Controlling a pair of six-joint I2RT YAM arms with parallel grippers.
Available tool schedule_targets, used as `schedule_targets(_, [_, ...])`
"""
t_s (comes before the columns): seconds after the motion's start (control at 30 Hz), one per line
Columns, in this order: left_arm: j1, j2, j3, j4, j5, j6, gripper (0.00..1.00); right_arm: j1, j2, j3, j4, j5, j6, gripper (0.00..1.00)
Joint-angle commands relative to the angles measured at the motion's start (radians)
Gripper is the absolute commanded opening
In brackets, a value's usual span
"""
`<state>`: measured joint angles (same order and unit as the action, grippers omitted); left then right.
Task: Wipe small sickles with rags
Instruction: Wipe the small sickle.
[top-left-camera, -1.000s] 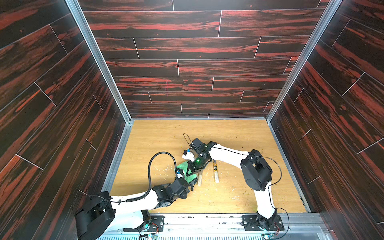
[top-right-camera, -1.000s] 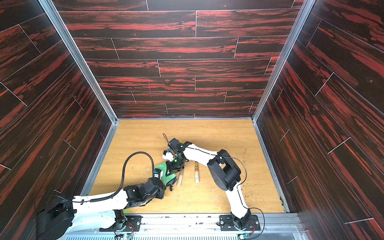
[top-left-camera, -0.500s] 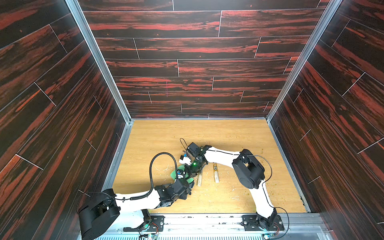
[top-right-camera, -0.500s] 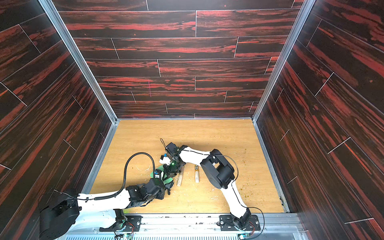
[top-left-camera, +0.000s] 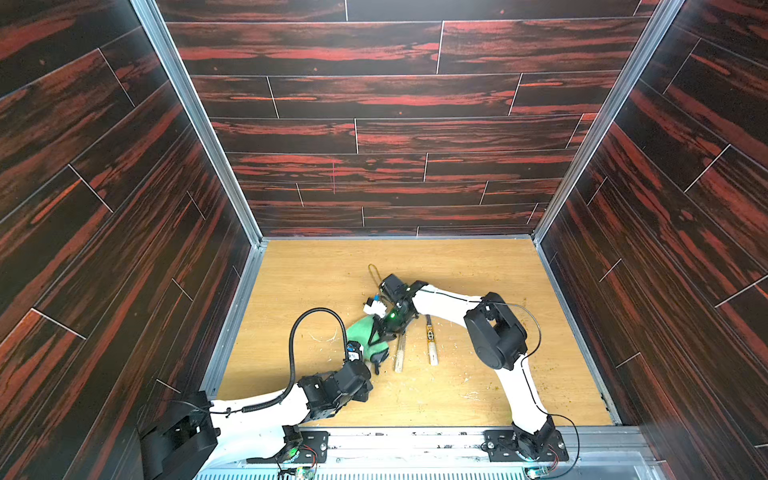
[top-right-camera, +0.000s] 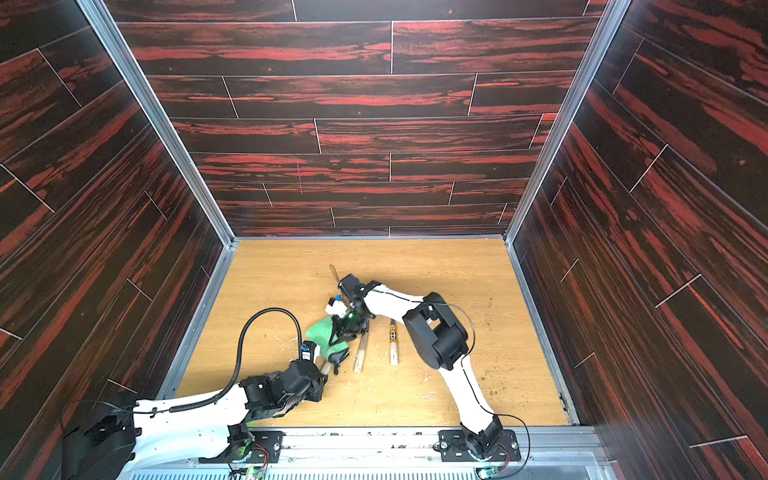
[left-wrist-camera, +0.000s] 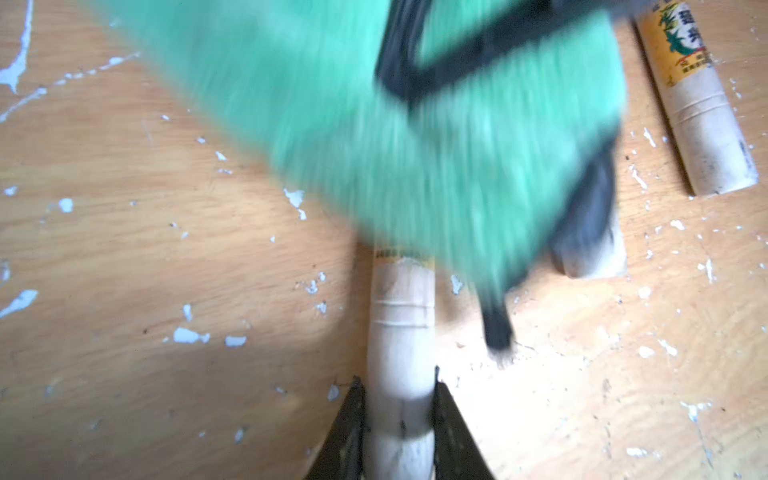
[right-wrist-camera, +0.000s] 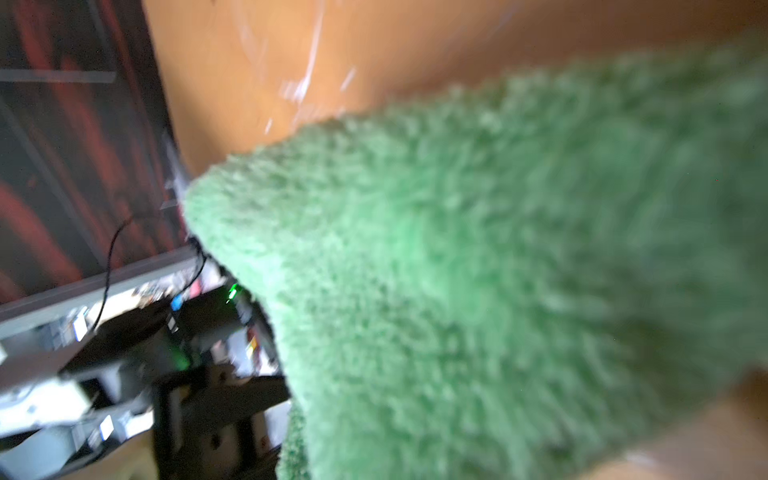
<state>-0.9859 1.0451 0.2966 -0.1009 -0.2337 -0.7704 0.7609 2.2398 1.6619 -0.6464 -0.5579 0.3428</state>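
Beneath blurred green rag, held sickle blade hidden, handle showing

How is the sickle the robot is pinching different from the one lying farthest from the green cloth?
The pinched sickle has the left gripper shut on its handle; the far sickle lies free on the table. The green cloth covers the pinched sickle's upper part; the far sickle's handle is uncovered. Both have pale wooden handles with ring grooves and a yellow label.
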Motion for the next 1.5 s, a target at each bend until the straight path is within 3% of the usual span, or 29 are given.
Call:
schedule_targets(0.0, [-0.002,-0.050,-0.003,0.000,-0.008,-0.039,0.11,-0.028,0.083,0.015,-0.066,0.202,-0.031,0.00])
schedule_targets(0.2, [-0.002,-0.053,-0.007,0.001,-0.008,-0.043,0.11,-0.031,0.011,0.050,-0.083,0.219,-0.067,0.00])
schedule_targets(0.47, [-0.002,0.068,0.010,0.077,0.001,-0.044,0.08,-0.007,-0.233,-0.060,-0.058,0.182,-0.096,0.00])
schedule_targets(0.67, [-0.001,0.122,0.022,0.113,0.010,-0.047,0.07,0.031,-0.311,-0.097,-0.069,0.173,-0.092,0.00])
schedule_targets(1.1, [-0.002,0.084,0.011,0.111,-0.012,-0.061,0.08,0.154,-0.153,-0.218,0.032,0.101,-0.004,0.00])
schedule_targets(1.47, [-0.002,0.072,-0.005,0.118,-0.001,-0.070,0.07,0.115,-0.029,-0.148,0.018,0.119,0.006,0.00])
